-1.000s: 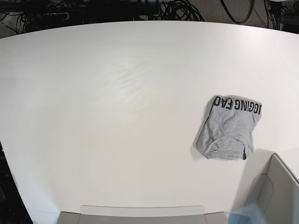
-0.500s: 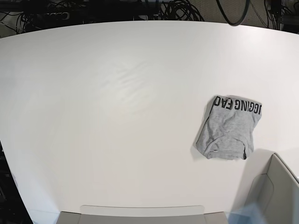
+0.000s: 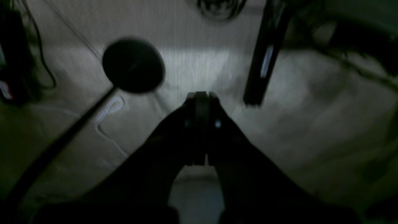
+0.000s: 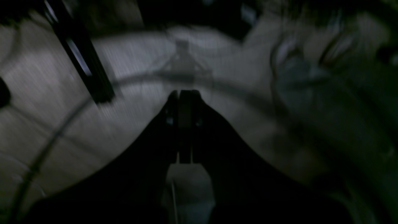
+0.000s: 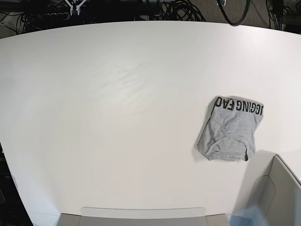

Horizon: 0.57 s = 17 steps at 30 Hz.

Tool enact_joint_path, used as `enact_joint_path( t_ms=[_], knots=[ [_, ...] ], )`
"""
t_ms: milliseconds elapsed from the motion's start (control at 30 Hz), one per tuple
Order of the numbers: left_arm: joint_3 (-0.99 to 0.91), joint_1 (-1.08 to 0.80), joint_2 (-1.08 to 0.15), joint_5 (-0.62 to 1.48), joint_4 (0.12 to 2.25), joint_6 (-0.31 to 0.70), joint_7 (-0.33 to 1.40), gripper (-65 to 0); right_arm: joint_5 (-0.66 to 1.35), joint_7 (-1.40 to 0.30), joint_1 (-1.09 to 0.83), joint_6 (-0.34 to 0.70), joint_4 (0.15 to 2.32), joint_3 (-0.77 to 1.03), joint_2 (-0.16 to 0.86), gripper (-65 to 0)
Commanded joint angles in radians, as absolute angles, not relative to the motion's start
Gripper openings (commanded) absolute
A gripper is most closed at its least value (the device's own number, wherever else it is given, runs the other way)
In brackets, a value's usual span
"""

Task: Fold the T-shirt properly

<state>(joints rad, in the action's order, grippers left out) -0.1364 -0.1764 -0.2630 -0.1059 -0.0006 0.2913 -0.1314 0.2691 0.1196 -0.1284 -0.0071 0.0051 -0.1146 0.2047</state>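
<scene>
The T-shirt (image 5: 231, 129) lies folded into a small grey bundle on the right side of the white table (image 5: 117, 117), with a strip of black lettering along its far edge. Both wrist views are dark and blurred and look down at the floor, away from the shirt. My left gripper (image 3: 200, 95) is shut with its fingers pressed together and nothing between them. My right gripper (image 4: 183, 92) is likewise shut and empty. I cannot make out either arm with certainty in the base view.
A grey bin (image 5: 282, 193) stands at the table's near right corner, and a grey tray edge (image 5: 141, 214) runs along the near side. Cables (image 5: 183, 9) lie beyond the far edge. A black round base (image 3: 133, 65) and black posts (image 3: 261, 62) (image 4: 84, 62) stand on the floor.
The T-shirt has not moved. A small white shape has come into view beyond the table's far left edge, and a small piece at the far right top edge.
</scene>
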Motion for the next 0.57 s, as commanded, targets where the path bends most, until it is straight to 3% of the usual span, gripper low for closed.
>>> enact_joint_path(
  t_ms=[0, 133, 367, 533],
  knots=[
    [-0.139, -0.173, -0.26, -0.104, 0.0, 0.288, -0.142, -65.0, 0.266, 0.099, -0.131, -0.016, 0.0, -0.119, 0.219, -65.0],
    [-0.142, -0.171, -0.248, -0.099, 0.0, 0.288, -0.14, -65.0, 0.2, 0.042, -0.07, -0.174, 0.0, -0.22, 0.213, -65.0],
    [-0.142, -0.17, -0.209, -0.099, 0.0, 0.288, -0.142, -65.0, 0.076, 0.045, -0.015, -0.638, 0.0, -0.453, 0.185, -65.0],
    [-0.142, -0.131, -0.208, -0.099, 0.0, 0.288, -0.136, -65.0, 0.076, 0.047, -0.015, -0.68, 0.0, -0.492, 0.171, -65.0]
  ],
)
